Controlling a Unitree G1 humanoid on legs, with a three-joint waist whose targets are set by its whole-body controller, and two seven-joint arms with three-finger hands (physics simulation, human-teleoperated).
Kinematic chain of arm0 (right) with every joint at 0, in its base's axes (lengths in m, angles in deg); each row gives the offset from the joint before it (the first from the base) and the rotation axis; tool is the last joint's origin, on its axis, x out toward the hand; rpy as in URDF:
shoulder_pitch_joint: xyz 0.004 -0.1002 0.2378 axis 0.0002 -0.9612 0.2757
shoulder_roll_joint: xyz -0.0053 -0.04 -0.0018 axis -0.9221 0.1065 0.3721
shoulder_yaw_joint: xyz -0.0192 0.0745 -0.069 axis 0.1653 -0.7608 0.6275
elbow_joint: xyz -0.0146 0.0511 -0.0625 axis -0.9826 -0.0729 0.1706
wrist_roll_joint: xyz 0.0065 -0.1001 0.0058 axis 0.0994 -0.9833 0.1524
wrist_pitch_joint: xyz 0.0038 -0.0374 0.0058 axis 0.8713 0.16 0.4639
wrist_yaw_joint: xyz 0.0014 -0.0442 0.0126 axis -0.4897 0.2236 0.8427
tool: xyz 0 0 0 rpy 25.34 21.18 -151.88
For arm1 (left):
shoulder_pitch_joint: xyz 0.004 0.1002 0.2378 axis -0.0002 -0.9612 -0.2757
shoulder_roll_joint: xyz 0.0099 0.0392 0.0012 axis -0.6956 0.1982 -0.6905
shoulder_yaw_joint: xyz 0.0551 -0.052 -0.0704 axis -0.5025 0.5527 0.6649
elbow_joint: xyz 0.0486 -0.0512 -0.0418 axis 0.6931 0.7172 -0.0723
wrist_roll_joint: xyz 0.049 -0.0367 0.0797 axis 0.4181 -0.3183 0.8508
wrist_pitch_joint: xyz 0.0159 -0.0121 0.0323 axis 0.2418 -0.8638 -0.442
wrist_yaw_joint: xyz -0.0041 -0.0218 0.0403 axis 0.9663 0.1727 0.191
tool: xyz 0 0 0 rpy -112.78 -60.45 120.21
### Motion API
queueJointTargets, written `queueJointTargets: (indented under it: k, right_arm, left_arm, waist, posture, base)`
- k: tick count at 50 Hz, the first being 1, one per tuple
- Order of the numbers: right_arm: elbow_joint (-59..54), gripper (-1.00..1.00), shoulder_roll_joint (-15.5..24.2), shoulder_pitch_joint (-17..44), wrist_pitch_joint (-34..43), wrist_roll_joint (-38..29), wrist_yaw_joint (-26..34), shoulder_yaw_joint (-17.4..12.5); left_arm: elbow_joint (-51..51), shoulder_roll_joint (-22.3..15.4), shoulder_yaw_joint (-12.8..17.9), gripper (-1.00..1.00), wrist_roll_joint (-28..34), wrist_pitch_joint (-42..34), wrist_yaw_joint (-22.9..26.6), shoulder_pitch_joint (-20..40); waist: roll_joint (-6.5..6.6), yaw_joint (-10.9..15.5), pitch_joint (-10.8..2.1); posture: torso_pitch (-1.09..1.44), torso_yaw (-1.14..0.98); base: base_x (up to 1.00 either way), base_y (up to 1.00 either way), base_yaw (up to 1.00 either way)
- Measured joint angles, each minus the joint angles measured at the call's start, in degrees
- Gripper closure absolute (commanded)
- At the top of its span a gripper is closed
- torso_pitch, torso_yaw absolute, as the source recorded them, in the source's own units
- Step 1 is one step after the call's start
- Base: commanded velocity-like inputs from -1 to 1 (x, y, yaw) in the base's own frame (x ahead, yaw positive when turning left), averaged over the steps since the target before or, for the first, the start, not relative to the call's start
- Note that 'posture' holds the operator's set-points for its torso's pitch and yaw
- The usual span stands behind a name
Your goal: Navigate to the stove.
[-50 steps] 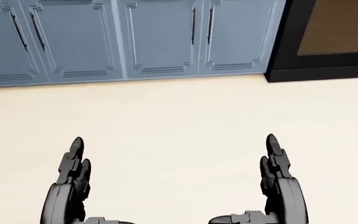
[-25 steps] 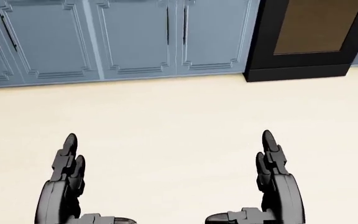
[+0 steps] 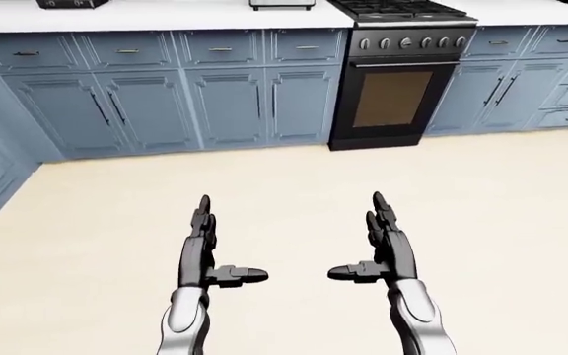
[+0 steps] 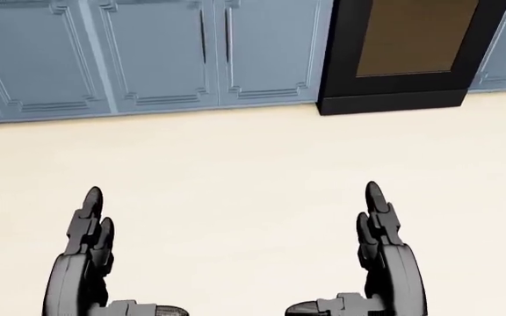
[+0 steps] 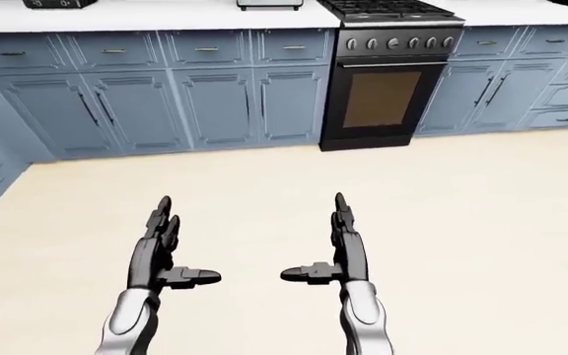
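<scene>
1. One black stove (image 3: 400,70) stands against the far wall, right of centre in the left-eye view, built into blue cabinets (image 3: 181,103) under a white worktop (image 3: 166,13)
2. Judged heavy, rigid and fixed; nothing here needs grasping, only walking up to it across the cream floor (image 3: 294,192)
3. Six knobs show on its panel, above one oven door with a brown window
4. Two robot hands: left robot hand (image 3: 205,255) and right robot hand (image 3: 383,251) are spread, fingers straight, thumbs turned inward, holding nothing

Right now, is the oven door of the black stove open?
No, the black stove has its brown-windowed oven door shut flat against its face, under the row of knobs.
</scene>
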Motion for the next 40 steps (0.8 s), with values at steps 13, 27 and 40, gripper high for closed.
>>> queueJointTargets:
  k: [13,27,40]
  right_arm:
    - [-0.54,-1.00,0.17,-0.31,0.77,0.13,-0.39,-0.56]
    - [-0.01,-1.00,-0.26,0.08,0.23,-0.01,0.00,0.24]
    - [-0.87,-1.00,0.19,-0.01,0.53,0.18,-0.38,-0.67]
  left_arm:
    - [0.20,0.24,-0.52,-1.00,-0.02,-0.10,0.22,-0.12]
    - [0.12,-0.24,0.16,-1.00,0.00,-0.07,-0.05,-0.20]
    - [0.12,0.21,-0.45,-1.00,0.00,-0.11,0.22,-0.14]
  waist:
    - [6.10,-0.09,1.53]
    - [0.78,0.34,0.45]
    - [7.12,-0.19,1.77]
  posture:
    - [0.00,0.00]
    - [0.00,0.00]
    - [0.00,0.00]
  base:
    - [-0.01,-0.40,0.00]
    - [0.00,-0.41,0.00]
    - [0.00,-0.41,0.00]
